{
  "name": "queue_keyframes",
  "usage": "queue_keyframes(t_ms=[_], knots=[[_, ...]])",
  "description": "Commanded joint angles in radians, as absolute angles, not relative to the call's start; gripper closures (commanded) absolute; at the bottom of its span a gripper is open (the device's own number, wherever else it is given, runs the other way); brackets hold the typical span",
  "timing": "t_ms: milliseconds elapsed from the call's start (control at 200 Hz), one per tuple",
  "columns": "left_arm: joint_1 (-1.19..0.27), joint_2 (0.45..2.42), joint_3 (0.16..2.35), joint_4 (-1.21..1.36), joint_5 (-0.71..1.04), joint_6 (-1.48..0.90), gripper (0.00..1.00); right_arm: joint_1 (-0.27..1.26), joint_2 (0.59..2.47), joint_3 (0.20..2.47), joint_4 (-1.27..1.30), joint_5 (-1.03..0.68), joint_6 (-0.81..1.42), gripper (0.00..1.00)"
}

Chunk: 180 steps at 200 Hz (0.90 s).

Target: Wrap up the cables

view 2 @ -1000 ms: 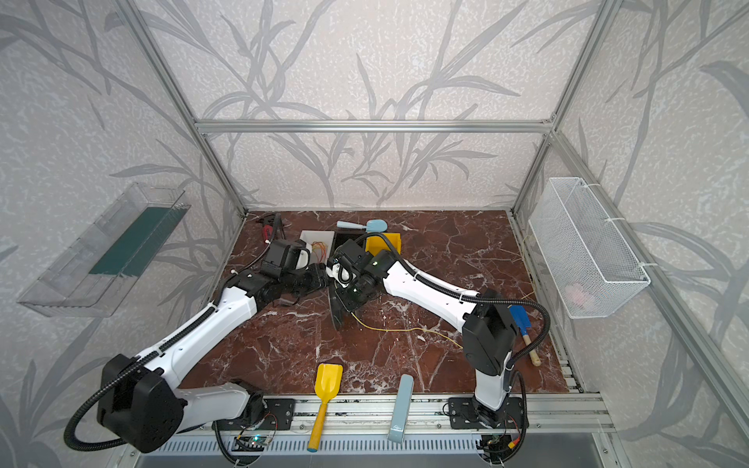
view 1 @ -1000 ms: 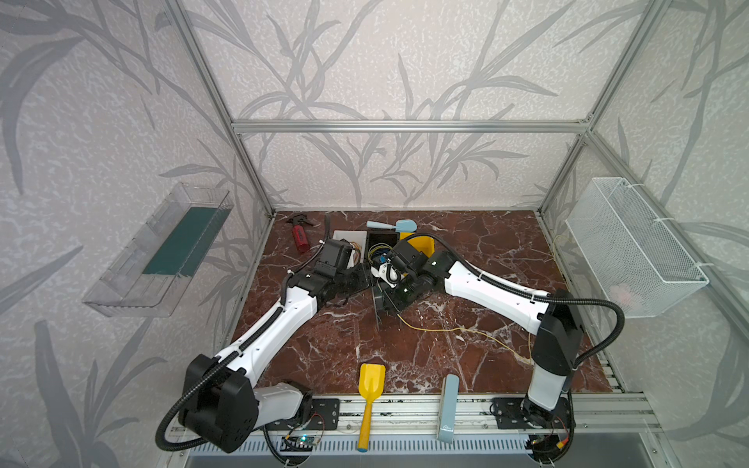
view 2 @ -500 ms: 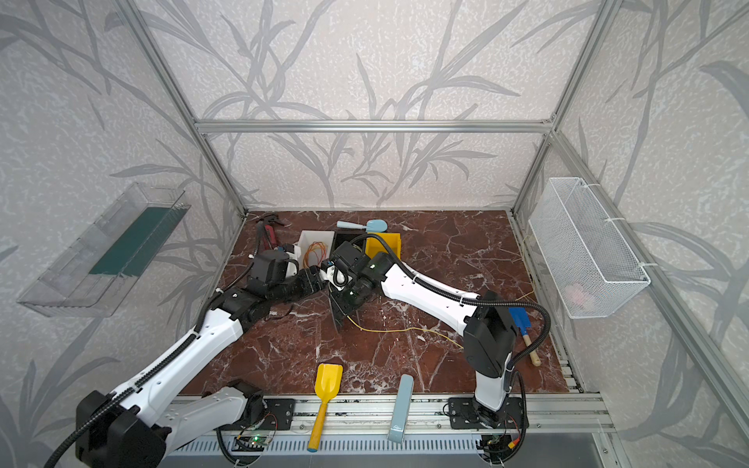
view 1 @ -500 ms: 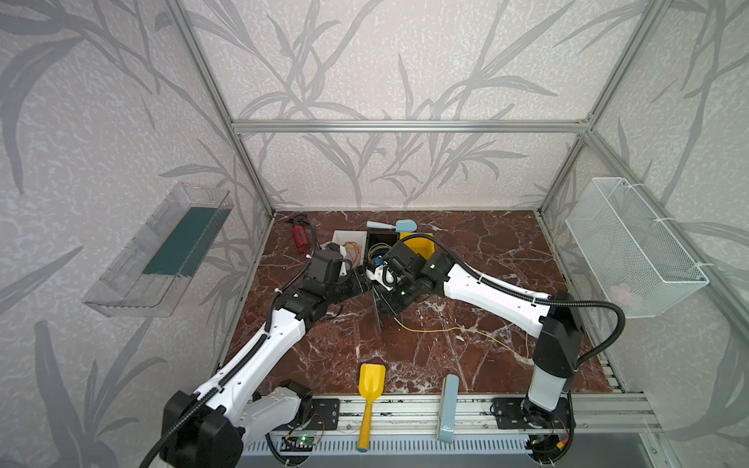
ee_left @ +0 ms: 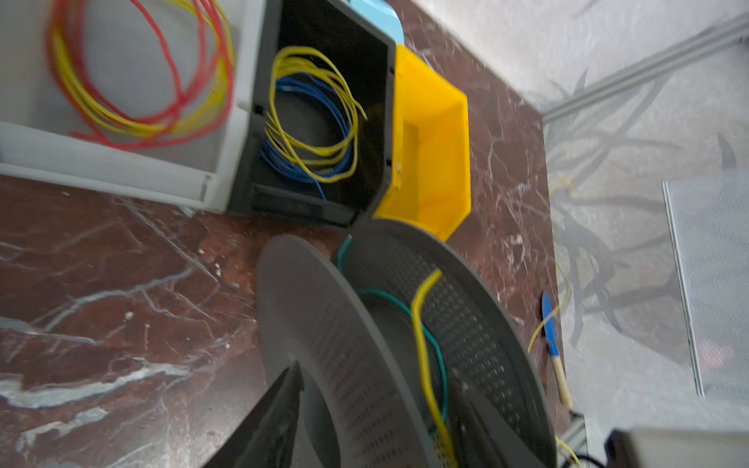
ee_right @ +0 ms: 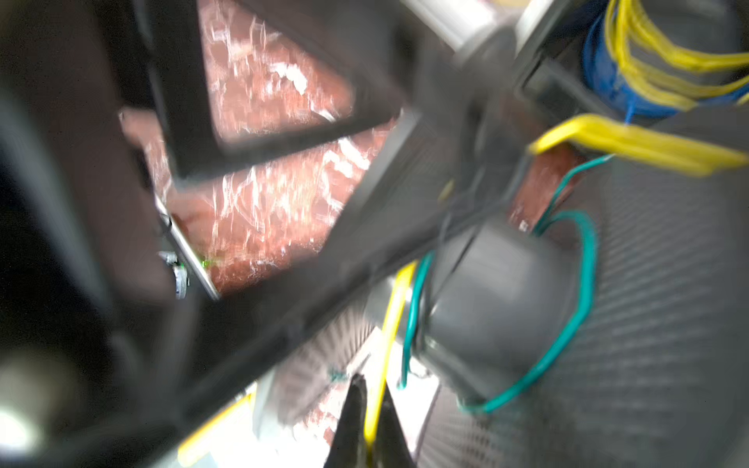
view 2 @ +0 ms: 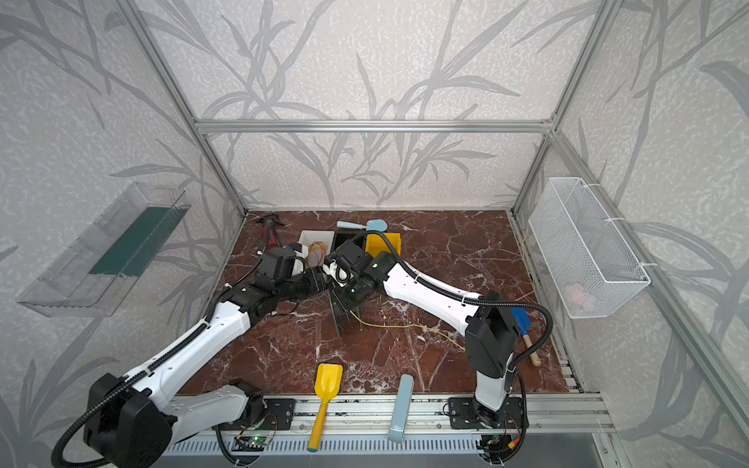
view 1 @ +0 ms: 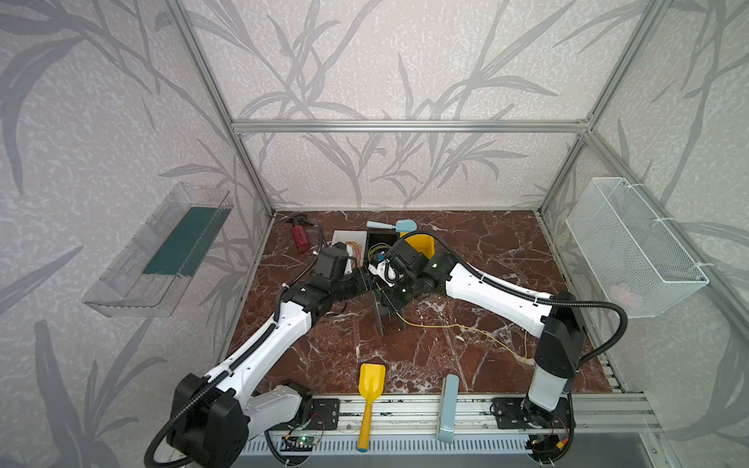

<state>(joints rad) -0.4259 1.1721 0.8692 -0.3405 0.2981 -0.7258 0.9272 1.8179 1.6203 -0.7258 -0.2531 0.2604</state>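
Nearest the front, a yellow plastic scoop (view 1: 371,385) and a pale blue-grey plastic bar (view 1: 448,405) lay across the aluminium rail (view 1: 600,413), well apart. Behind them, the long, thin pale-yellow wire (view 1: 446,326) trailed over the red-brown marble-patterned tabletop (view 1: 324,356), from beside the right arm's base toward the middle. A blue-headed tool with a wooden handle (view 2: 523,322) lay near that base.

At the middle, a dark grey perforated plastic spool (view 1: 380,312) stood on edge, and both arms met over it. The right gripper (ee_right: 371,429) was pressed together on the wire, pinching it just beside the spool's hub. From there the wire ran over the hub between the two flanges, next to a loose loop of thin green wire (ee_right: 583,283). The left gripper (ee_left: 379,377) had fingers on either side of the near flange. That wrist view was too cropped to tell whether they clamped it or only straddled it.

Farther back, three open bins stood side by side:
- a white plastic tray (ee_left: 101,166) with red and yellow coils (ee_left: 133,131)
- a black plastic bin (ee_left: 308,202) with blue and yellow coils (ee_left: 308,162)
- a yellow plastic bin (ee_left: 437,121)

Near the back wall lay a light-blue plastic scoop (view 1: 395,225) and a red-handled tool (view 1: 300,239). A white wire-mesh basket (view 1: 632,243) hung on the right wall and a clear plastic tray (view 1: 162,251) on the left.
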Motion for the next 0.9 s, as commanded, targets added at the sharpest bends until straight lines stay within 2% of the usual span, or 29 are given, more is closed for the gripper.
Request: queue_keyframes(t_ms=[0,355,520,810,895], knots=[[-0.484,1.194,0.888,-0.407,0.401,-0.664,0.44,0.926,1.821,1.659,-0.541,-0.247,0.251,1.00],[-0.483,1.205,0.896,-0.410,0.339,-0.672,0.45,0.925,1.846,1.663,-0.566,-0.289,0.240,1.00],[-0.482,1.241,0.949,-0.497,0.245,-0.661,0.60,0.927,1.842,1.661,-0.567,-0.308,0.234,1.00],[-0.484,1.269,0.986,-0.544,0.212,-0.657,0.84,0.926,1.853,1.667,-0.559,-0.334,0.236,1.00],[-0.484,1.270,0.995,-0.557,0.207,-0.654,0.93,0.926,1.854,1.673,-0.557,-0.343,0.235,0.96]])
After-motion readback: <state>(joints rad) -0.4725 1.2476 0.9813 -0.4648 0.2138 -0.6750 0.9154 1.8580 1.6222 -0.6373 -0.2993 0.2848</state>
